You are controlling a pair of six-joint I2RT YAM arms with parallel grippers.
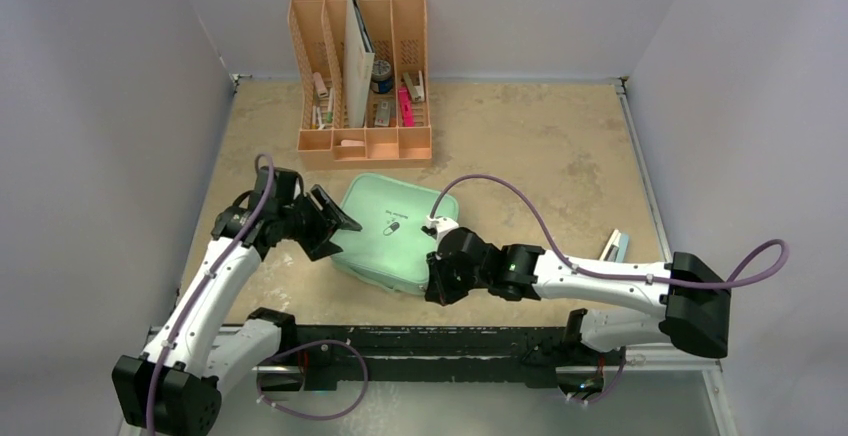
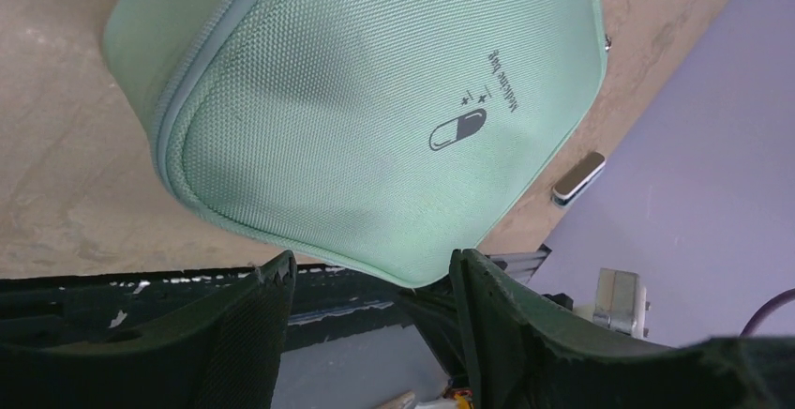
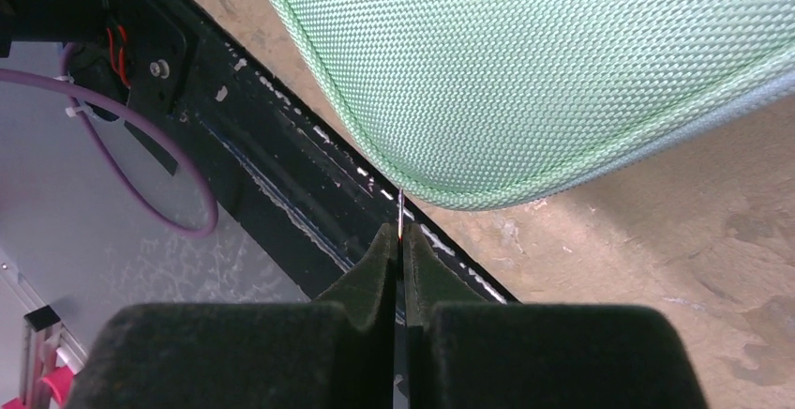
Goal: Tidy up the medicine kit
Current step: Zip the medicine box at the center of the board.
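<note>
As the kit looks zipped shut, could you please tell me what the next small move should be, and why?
Probably lower the open left end effector onto the left side of the medicine kit that it hovers above, to steady it: the right end effector is shut on what looks like the zipper pull.

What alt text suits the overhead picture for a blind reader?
A closed mint-green medicine kit lies on a tan table, a robot arm's tool at each side: left tool open, right tool shut. A peach desk organizer stands behind.
</note>
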